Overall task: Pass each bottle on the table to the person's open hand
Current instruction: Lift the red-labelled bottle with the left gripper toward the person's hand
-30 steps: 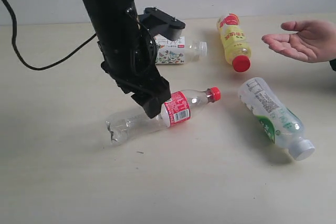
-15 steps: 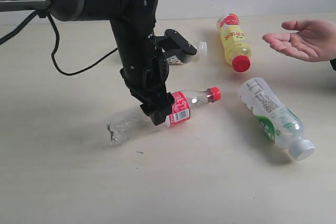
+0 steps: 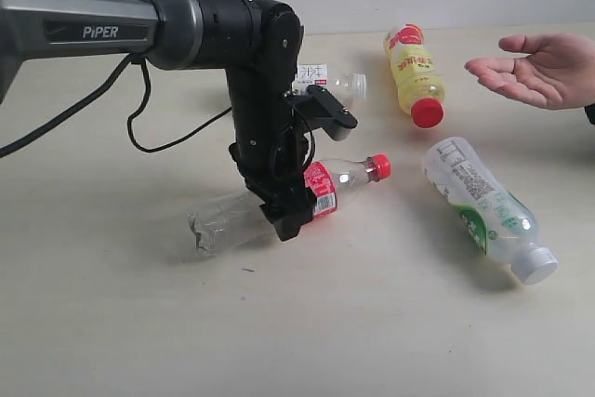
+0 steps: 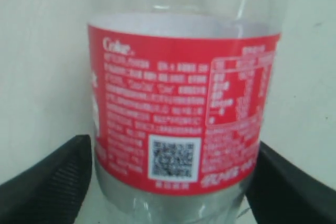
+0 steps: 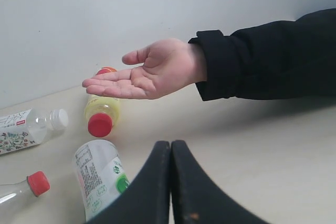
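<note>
Evidently the left hand (image 3: 296, 204) is set up for a grasp across the width of the red-label bottle (image 3: 325, 185). Its jaws stand wide apart, one on each side of the label. In the left wrist view the two fingers (image 4: 47, 187) flank the red band low down without clearly squeezing it. Taking it at the label makes sense, I judge, since that is near the middle of the bottle's length, so it should lift level rather than tip.

That bottle lies on its side on the table (image 3: 112, 323), red cap pointing toward the person's side. The yellow bottle (image 3: 414, 72), the fruit-print bottle (image 3: 346, 86) (partly hidden behind the arm) and the green-white bottle (image 3: 483, 206) also lie on their sides there, so none is handed over yet.

The person's open hand (image 3: 530, 72) hangs palm up over the far right of the table, well apart from the grasp, held clear so a bottle can be laid into it. The right hand (image 5: 170, 148) is closed, fingers pressed together on nothing, and faces that palm from the side, out of the way.
</note>
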